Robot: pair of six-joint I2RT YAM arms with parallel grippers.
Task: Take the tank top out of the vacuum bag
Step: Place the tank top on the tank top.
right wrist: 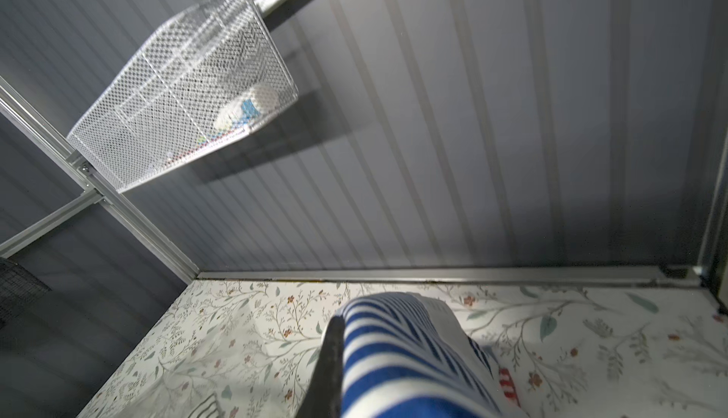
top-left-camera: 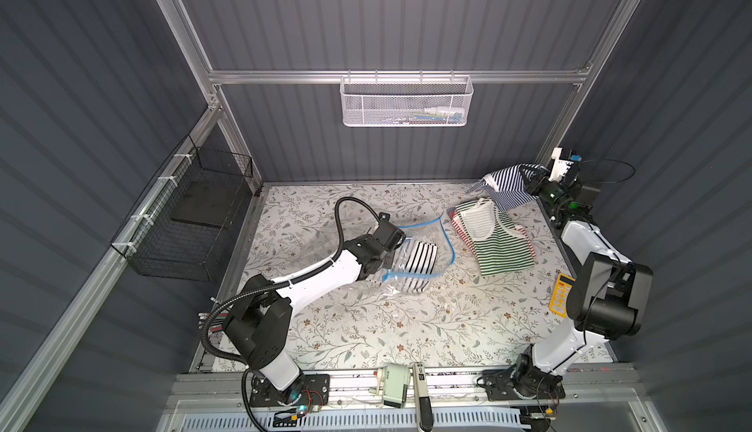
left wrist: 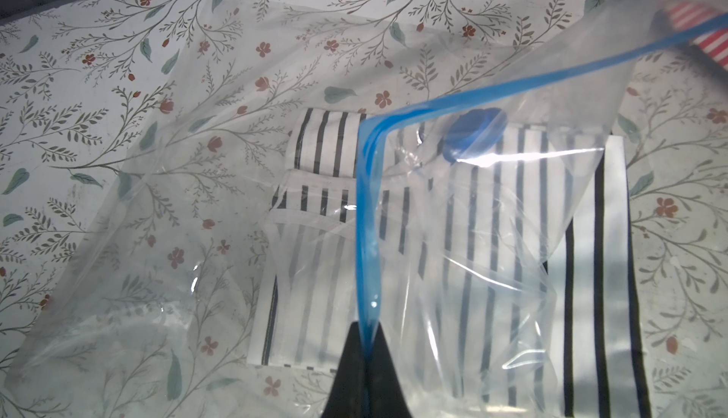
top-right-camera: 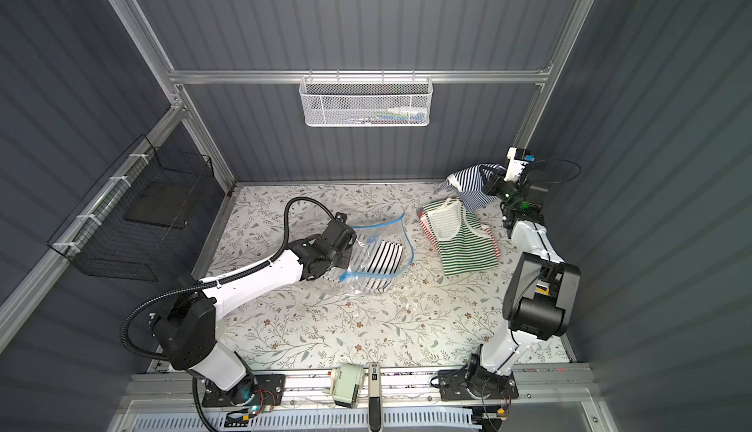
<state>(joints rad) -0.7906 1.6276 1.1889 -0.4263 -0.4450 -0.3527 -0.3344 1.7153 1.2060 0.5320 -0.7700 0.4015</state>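
Left end effector [left wrist: 366,327] clamps the blue zip strip [left wrist: 364,219] of the vacuum bag [left wrist: 492,239], black-striped tank top [top-left-camera: 419,255] partly inside, on the counter [top-left-camera: 366,328]; right end effector [top-left-camera: 532,185] grips a navy-striped tank top [top-left-camera: 506,186] near folded tops [top-left-camera: 496,242].

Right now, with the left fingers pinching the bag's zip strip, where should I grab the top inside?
Probably the bagged top by its folded edge nearest the open mouth, coming low from the right arm's side: the zip strip loops open that way and the top lies flat. The right fingers must first drop the blue striped top.
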